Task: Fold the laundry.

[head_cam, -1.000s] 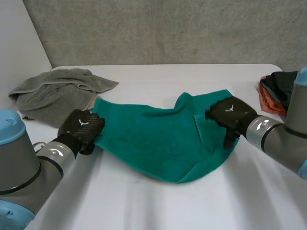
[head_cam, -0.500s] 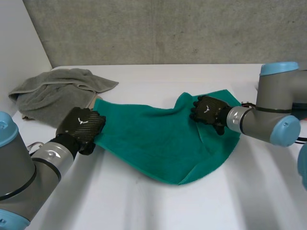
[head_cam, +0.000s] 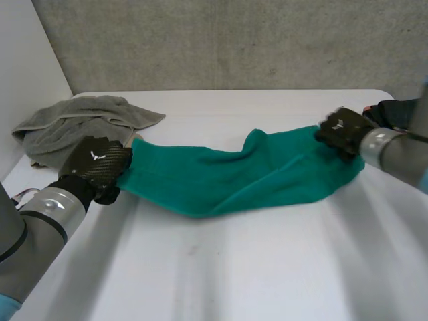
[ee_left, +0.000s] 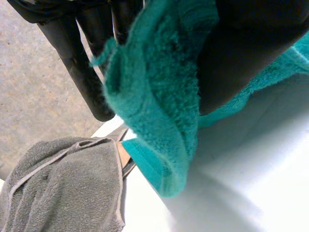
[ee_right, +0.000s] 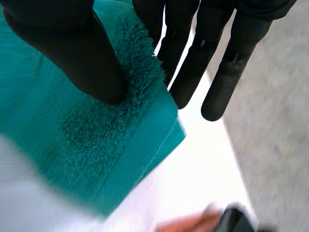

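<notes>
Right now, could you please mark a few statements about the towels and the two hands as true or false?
1. The left hand and the right hand each pinch an end of the green towel. True.
2. The green towel lies folded in a neat square. False: it is stretched, rumpled, between the hands.
3. A grey towel lies crumpled on the table near the left hand. True.
4. The right hand is curled into a fist. False: its thumb pins the towel's corner, and other fingers are straight.
</notes>
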Action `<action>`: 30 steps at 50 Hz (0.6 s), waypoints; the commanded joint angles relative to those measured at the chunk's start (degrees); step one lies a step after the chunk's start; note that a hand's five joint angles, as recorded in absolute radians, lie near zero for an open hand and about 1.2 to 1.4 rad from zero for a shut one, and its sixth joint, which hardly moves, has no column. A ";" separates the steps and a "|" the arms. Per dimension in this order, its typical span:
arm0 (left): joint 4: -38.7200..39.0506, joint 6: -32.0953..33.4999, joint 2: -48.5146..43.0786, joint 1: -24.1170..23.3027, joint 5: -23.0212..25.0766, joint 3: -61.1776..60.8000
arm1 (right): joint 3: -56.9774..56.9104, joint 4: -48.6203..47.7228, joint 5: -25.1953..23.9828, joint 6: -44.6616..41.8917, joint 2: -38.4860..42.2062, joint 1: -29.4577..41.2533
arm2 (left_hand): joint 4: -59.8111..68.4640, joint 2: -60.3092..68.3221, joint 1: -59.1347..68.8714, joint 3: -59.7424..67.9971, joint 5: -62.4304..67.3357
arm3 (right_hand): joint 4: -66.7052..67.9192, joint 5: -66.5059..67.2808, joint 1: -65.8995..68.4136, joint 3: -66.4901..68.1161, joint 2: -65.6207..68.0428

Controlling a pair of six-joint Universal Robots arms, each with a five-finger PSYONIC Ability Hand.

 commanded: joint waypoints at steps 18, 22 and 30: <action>-29.89 11.67 -3.45 -0.27 0.53 8.17 | 28.19 17.18 -0.23 -8.63 -21.30 -13.09 | 11.04 11.34 12.47 11.69 14.06 | 11.52 13.39 14.73 12.05 12.32; -24.70 12.81 -11.35 -1.06 -0.17 16.24 | 20.56 9.54 4.32 -0.47 -14.62 -9.32 | 11.04 11.34 12.47 11.69 14.06 | 11.52 13.39 14.73 12.05 12.32; -14.95 15.10 -24.46 -1.59 -2.46 44.69 | -1.93 -6.88 10.75 15.18 -7.22 -3.24 | 11.04 11.34 12.47 11.69 14.06 | 11.52 13.39 14.73 12.05 12.32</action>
